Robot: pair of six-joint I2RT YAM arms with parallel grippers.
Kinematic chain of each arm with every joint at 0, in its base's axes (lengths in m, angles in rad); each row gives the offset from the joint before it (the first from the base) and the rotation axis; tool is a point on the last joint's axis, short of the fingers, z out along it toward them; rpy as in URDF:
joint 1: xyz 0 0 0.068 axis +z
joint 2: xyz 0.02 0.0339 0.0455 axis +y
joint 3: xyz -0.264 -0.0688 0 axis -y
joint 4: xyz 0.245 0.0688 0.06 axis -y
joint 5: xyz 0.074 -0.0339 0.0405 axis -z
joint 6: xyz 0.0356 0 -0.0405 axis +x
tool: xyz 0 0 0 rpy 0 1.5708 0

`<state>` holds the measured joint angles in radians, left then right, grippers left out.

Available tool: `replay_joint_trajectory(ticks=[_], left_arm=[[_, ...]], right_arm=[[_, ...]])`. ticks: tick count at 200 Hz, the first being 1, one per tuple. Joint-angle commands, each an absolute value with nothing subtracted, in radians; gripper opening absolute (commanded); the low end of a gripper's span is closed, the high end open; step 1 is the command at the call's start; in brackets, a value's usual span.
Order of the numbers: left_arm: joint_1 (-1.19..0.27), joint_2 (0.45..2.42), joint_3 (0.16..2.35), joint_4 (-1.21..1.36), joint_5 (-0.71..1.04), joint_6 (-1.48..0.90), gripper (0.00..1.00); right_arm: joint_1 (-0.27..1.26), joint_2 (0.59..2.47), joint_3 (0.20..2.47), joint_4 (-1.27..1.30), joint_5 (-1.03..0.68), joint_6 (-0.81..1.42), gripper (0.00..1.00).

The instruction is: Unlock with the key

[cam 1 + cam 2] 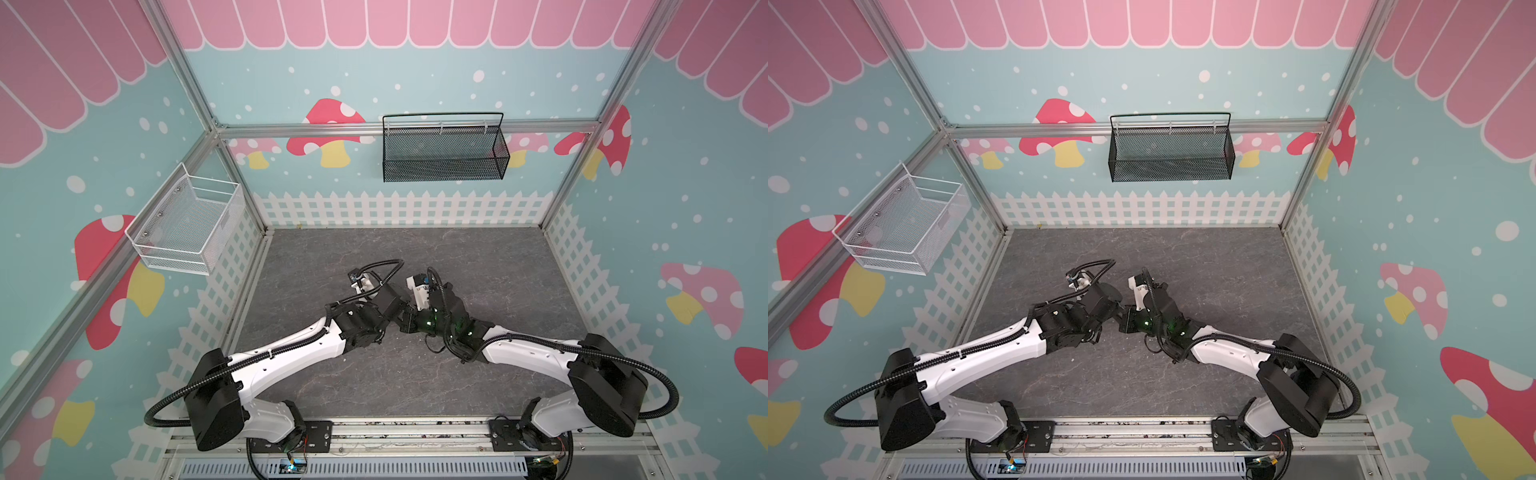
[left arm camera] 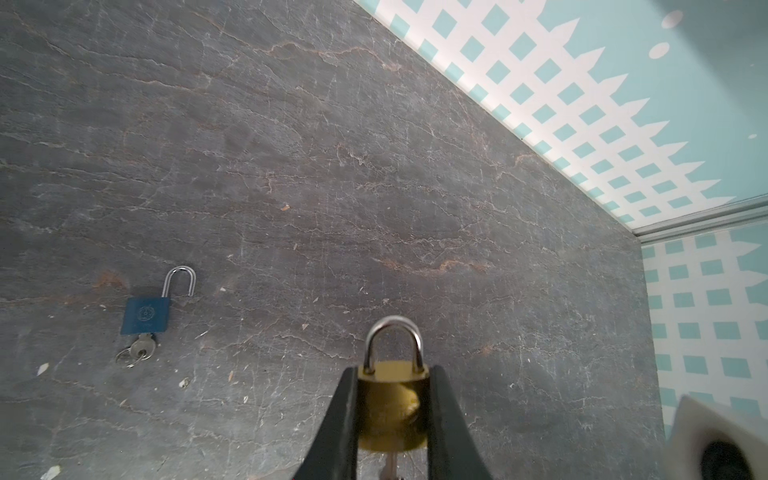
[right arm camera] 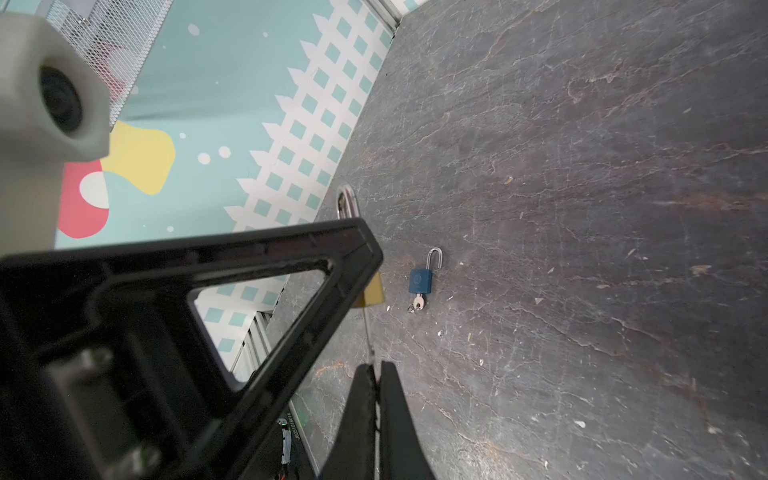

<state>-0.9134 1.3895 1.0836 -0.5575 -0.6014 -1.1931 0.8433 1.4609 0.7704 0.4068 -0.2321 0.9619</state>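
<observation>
Arms are meeting over the middle of the table [image 1: 478, 257]. The held padlock [image 2: 392, 407] is sitting between the left gripper [image 2: 393, 369] fingers. The key [image 3: 369, 336] is running from its base into the right gripper [image 3: 376, 368]. The loose padlock [image 3: 421, 281] is lying flat on the table, apart, with a second key [image 2: 141, 348] at its base. The side basket [image 1: 187, 224] is hanging on the left wall, the rear basket [image 1: 444, 149] on the back wall.

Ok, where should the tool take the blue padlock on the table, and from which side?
Pinch the blue padlock across the two narrow side edges of its body, coming straight down. It lies flat on the table, so its broad faces are out of reach; the open shackle is thin and would probably swivel, and a key fills the bottom end.
</observation>
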Motion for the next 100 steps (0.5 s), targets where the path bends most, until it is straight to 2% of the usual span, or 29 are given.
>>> replay_joint_trajectory(ticks=[1,57,100], left_arm=[[-0.969,1.387,1.066,-0.655,-0.492,-1.236,0.00],[-0.968,1.370,1.051,-0.597,-0.430,-1.266,0.00],[-0.950,1.384,1.053,-0.633,-0.459,-1.235,0.00]], right_arm=[[0.811,1.426,0.822,0.571,-0.165,0.983,0.00],[0.824,1.386,0.771,0.606,-0.013,0.988,0.00],[0.820,1.401,0.834,0.497,-0.012,0.918,0.00]])
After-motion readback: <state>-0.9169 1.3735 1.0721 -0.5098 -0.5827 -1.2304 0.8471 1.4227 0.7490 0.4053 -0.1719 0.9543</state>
